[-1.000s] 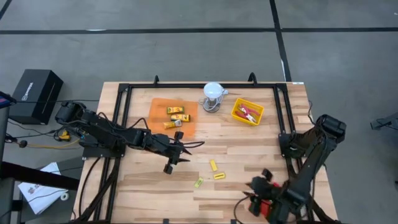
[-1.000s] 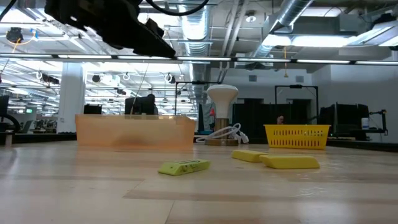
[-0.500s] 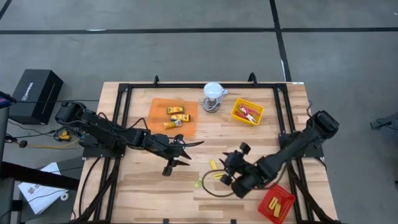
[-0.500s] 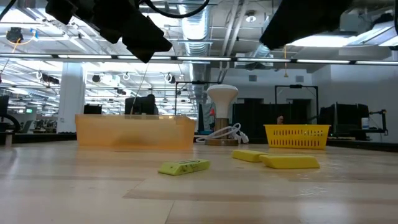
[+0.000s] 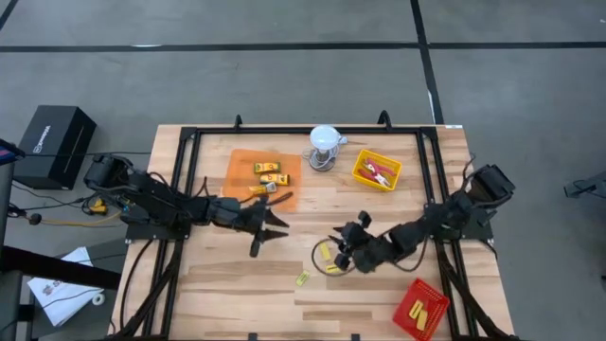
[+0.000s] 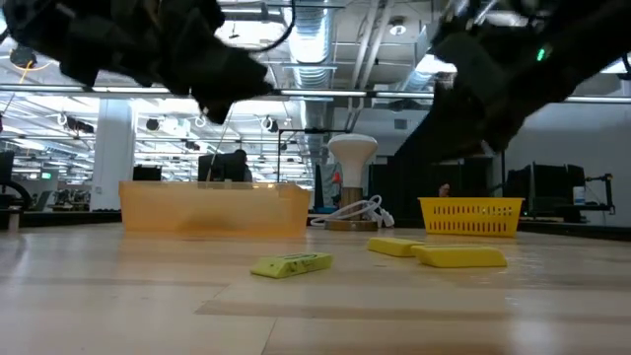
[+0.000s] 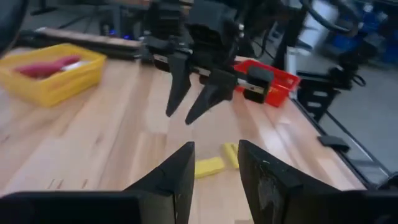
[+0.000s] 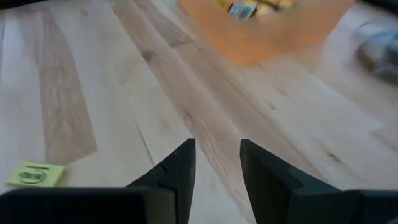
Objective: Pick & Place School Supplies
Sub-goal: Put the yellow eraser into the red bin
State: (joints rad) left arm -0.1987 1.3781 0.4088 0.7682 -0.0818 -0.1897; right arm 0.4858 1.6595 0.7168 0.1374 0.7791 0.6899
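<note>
Two small yellow blocks and a yellow-green packet lie flat on the bare wood near the table's middle. More yellow packets lie in the orange tray, and red-handled scissors lie in the yellow tray. My right gripper hangs partly open above the table by the blocks, fingers slanting down. My left gripper is open, in the air between the orange tray and the blocks. The left wrist view shows both blocks ahead of the left gripper.
A white domed object with a cord stands at the far edge between the two trays. A red tray sits at the near right corner. A black frame runs along the table's sides. Open wood lies near the table's near left part.
My right arm has swung from the near right corner, above the red tray, toward the table's middle and now hangs by the yellow blocks. My left gripper has drifted a little toward the orange tray. The blocks and packet have stayed put.
</note>
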